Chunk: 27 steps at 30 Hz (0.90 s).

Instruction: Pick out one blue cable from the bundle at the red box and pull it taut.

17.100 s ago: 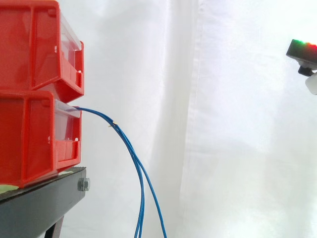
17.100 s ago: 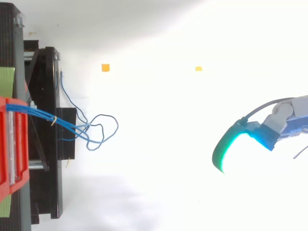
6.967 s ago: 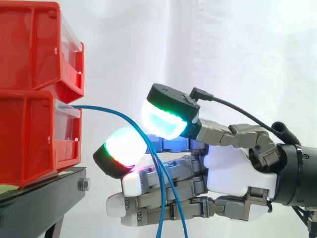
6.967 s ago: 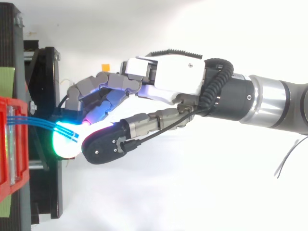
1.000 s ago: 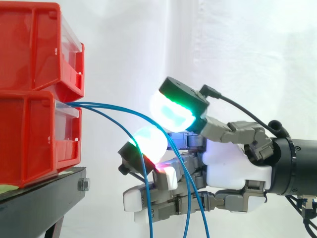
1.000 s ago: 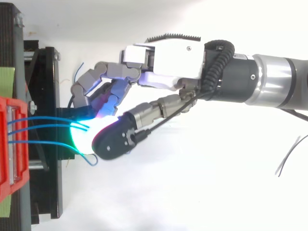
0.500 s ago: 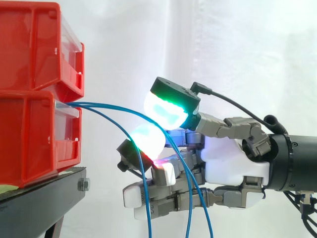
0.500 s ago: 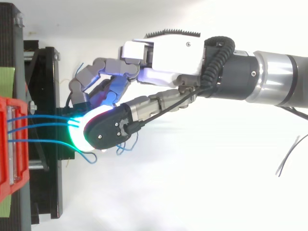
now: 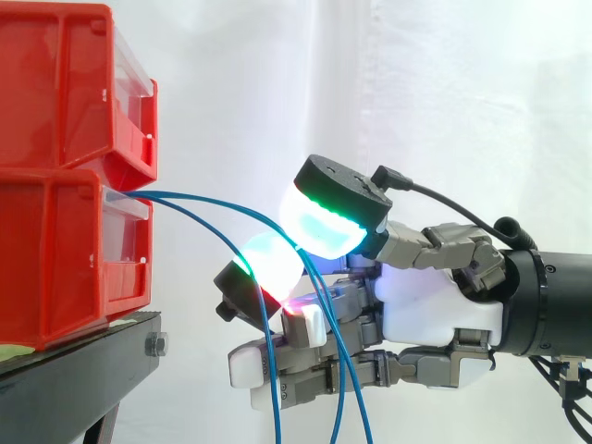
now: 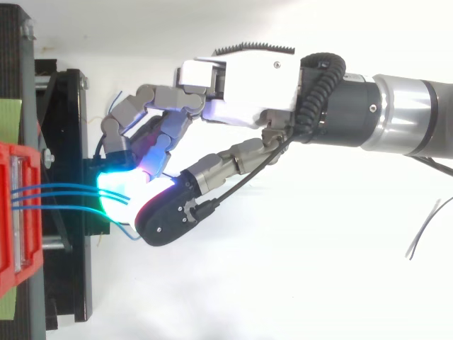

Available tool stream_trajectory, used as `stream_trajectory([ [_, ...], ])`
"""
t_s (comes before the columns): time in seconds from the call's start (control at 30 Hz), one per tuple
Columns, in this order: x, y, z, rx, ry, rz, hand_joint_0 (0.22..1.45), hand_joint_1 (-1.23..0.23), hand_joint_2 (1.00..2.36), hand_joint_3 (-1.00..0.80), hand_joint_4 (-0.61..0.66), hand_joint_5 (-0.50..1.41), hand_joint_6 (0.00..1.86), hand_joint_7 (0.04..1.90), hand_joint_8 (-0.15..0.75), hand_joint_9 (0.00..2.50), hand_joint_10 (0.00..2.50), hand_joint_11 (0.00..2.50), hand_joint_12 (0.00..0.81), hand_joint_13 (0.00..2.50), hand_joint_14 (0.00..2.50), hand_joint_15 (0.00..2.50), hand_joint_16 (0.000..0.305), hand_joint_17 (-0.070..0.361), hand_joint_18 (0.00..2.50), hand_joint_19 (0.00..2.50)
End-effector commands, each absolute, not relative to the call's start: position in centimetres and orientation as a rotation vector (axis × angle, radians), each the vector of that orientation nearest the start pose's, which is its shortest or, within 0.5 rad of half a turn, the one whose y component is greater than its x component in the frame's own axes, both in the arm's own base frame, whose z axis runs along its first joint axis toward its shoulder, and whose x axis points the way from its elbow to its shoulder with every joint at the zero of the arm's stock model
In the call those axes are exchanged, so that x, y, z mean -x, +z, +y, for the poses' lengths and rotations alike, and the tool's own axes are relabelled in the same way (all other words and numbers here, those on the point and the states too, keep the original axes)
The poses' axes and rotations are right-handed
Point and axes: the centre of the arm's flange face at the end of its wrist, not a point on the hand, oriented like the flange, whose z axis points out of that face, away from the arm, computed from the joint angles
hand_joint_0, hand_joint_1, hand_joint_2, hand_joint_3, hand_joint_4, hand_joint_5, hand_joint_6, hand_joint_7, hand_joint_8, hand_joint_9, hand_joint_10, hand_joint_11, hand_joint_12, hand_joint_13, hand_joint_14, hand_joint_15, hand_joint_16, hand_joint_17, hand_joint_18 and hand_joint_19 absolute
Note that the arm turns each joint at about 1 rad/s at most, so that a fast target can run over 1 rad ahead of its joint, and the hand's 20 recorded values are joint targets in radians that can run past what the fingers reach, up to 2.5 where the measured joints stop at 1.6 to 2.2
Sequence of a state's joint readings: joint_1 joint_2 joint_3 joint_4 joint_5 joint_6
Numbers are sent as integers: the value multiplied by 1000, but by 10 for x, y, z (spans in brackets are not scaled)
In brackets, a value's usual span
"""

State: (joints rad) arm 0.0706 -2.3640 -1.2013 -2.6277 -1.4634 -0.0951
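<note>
Several blue cables (image 9: 203, 204) come out of the lower red bin (image 9: 55, 250) and arc down to the right, slack. In the top view the blue cables (image 10: 64, 188) run from the red bin (image 10: 10, 234) to the glowing fingertips (image 10: 113, 185). My hand (image 9: 435, 314) reaches in from the right, palm (image 10: 248, 81) level with the bins' front. Its thumb pad (image 9: 326, 222) and a curled finger's pad (image 9: 268, 264) close together on the upper blue cable, which drops down below them. A lower cable (image 9: 264, 342) hangs free in front of the fingers.
A second red bin (image 9: 55, 83) is stacked on the lower one, both on a black stand (image 9: 74, 379). The white curtain hangs behind. In the top view the stand (image 10: 71, 283) lies left of the hand, and a thin grey wire (image 10: 425, 230) lies at the right edge.
The thumb has swung slightly right and down over the last second, closing against the finger pad. The blue cables have drawn closer together at the bin. The arm has barely shifted.
</note>
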Motion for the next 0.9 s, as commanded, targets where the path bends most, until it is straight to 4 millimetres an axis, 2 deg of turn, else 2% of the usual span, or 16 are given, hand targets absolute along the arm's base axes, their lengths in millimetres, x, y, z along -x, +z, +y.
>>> stream_trajectory([
  [0.0, -776, 209, -89, -1100, 1156, 1154, 752, -842, 1001, -486, -124, -188, 925, 1015, 232, 1004, 22, 726, 127, 798, 13, 357, 6, 14, 532, 385],
  [0.17, -776, 209, -91, -1101, 1155, 1153, 783, -866, 1000, -500, -144, -191, 943, 1015, 222, 1009, 20, 726, 125, 812, 13, 358, 6, 14, 558, 380],
  [0.23, -776, 209, -91, -1101, 1155, 1153, 777, -890, 1000, -500, -106, -191, 950, 994, 215, 1016, 20, 733, 121, 819, 13, 356, 7, 15, 575, 379],
  [0.37, -776, 208, -89, -1102, 1157, 1155, 733, -919, 1000, -500, -17, -194, 955, 924, 207, 995, 24, 774, 123, 852, 14, 370, 7, 16, 593, 381],
  [0.63, -776, 208, -89, -1102, 1157, 1155, 664, -981, 1000, -500, 23, -185, 954, 899, 220, 1014, 23, 799, 126, 869, 15, 377, 8, 18, 616, 398],
  [0.73, -776, 209, -89, -1100, 1158, 1153, 643, -958, 1000, -500, 26, -174, 948, 918, 218, 1045, 24, 822, 122, 881, 14, 381, 8, 18, 621, 411],
  [0.8, -777, 210, -89, -1100, 1160, 1151, 643, -822, 1000, -500, 5, -169, 940, 973, 213, 1073, 24, 819, 115, 887, 14, 383, 8, 18, 623, 431],
  [0.87, -777, 209, -89, -1099, 1159, 1151, 656, -791, 1000, -500, -14, -164, 937, 992, 205, 1081, 24, 801, 113, 887, 14, 383, 8, 18, 621, 439],
])
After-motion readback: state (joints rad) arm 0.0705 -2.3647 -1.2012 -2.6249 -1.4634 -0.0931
